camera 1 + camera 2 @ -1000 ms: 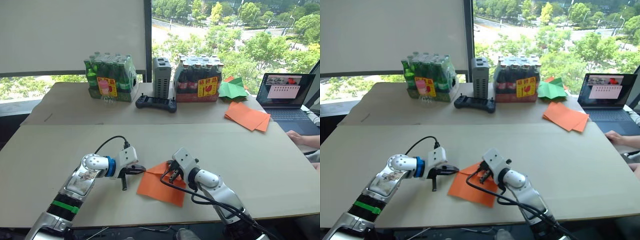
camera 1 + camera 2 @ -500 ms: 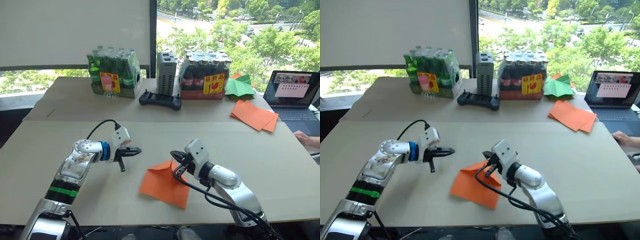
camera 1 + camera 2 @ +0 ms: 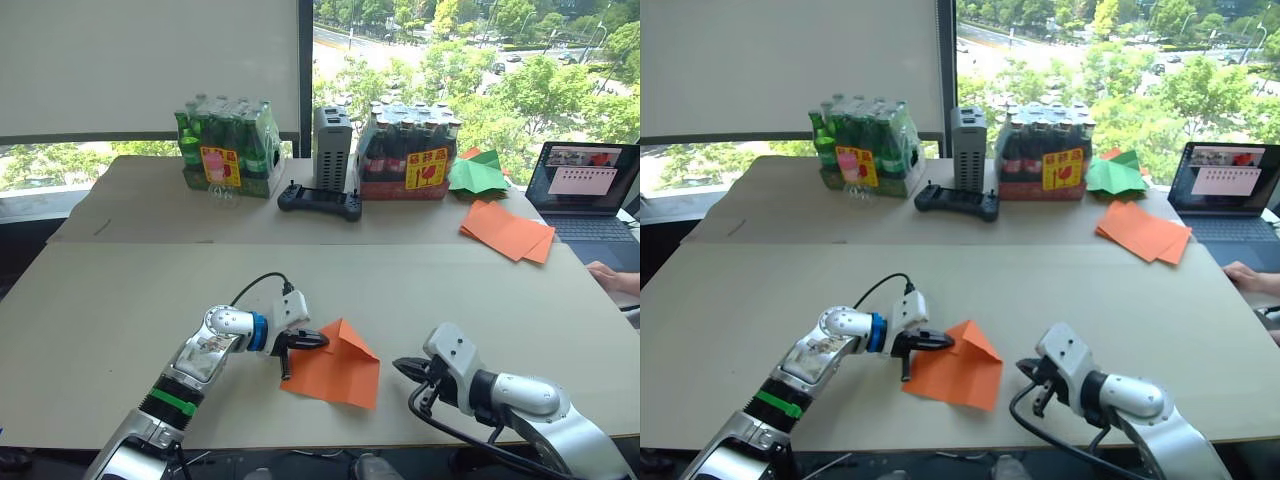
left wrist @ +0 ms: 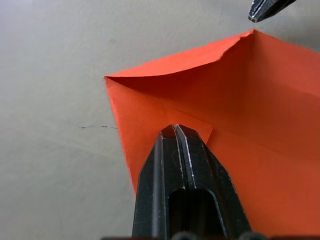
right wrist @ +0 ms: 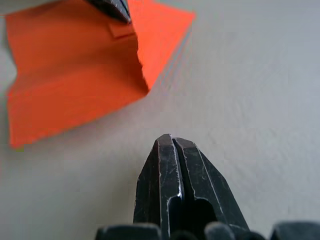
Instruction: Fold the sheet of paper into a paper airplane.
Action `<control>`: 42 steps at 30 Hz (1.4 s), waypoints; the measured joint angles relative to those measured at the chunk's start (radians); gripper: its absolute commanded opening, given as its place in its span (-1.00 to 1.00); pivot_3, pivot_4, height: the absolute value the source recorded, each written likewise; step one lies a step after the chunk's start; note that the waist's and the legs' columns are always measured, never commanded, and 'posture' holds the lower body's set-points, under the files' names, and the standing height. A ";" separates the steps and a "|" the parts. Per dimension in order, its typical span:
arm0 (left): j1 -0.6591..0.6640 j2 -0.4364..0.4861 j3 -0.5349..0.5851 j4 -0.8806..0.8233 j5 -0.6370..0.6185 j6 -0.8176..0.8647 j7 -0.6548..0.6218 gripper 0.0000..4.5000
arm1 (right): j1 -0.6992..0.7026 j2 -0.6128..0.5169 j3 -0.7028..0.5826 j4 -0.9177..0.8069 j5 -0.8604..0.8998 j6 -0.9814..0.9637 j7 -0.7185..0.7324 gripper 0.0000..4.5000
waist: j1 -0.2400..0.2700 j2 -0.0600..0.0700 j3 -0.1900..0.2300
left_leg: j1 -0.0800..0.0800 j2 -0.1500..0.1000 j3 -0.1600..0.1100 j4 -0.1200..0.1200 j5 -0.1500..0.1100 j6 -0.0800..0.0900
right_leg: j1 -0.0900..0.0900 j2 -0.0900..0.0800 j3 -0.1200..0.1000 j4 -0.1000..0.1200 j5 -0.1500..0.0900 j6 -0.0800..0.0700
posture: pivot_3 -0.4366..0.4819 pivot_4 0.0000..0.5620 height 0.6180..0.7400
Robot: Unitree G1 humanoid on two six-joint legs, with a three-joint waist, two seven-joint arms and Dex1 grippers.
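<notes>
Early folding stage: the sheet of paper [image 3: 335,362] bears one raised flap at 1 o'clock and a flat-folded one at 11 o'clock, pressed by the left gripper [image 3: 318,341], fingers together; the right gripper [image 3: 400,366], fingers closed and empty, sits apart at 3 o'clock; most folds remain.

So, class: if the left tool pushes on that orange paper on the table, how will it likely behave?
The paper probably flexes rather than resists: it is thin, and one folded flap already stands up off the table. It looks light, so it may slide under the left tool, whose shut tips rest on it.

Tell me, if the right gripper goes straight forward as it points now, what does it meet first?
Probably the sheet of paper: the shut right gripper points across bare table toward its near edge.
</notes>
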 measured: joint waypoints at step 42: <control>-0.027 0.039 0.010 0.042 0.007 -0.014 -0.029 -0.99 | -0.239 0.317 0.202 0.131 0.007 0.017 -0.156 -1.00 | 0.002 -0.001 -0.001 | 0.010 0.001 0.000 -0.001 0.000 0.000 | 0.007 0.001 0.001 0.000 -0.002 0.001 | -0.05 -0.47 0.88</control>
